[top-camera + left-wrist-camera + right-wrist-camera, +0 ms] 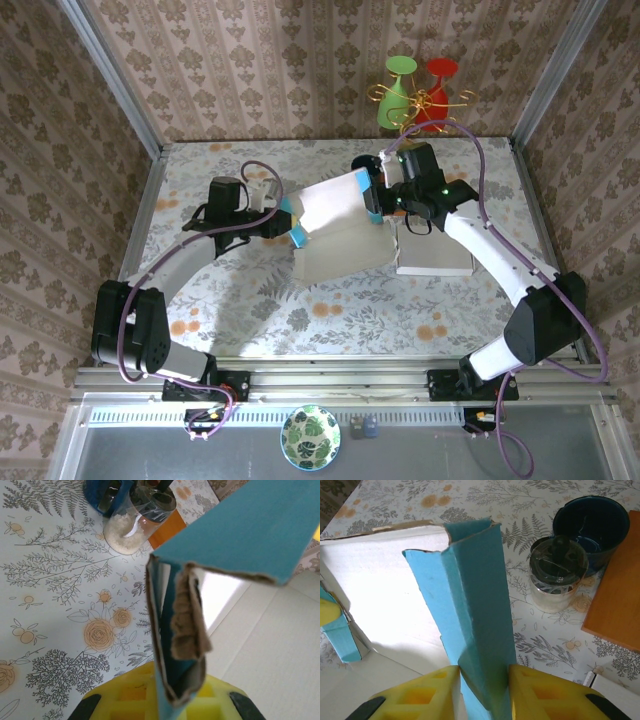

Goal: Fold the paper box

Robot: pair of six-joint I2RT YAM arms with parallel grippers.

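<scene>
Floral table (250, 300), paper box (335, 225) spanning left-right

Top external: high, behind arm bases (195, 385) at 6 o'clock, faces down and forward. Far off, whole desk (200, 300) in frame.
Left wrist: on left hand (165, 700), yellow fingers at 6 o'clock, very near paper box (235, 530) edge.
Right wrist: on right hand (482, 685), fingers at 6 o'clock, equally near.
Shared: paper box in all three views. Jar (132, 522) at 11 o'clock in left wrist, 2 o'clock in right wrist.
</scene>
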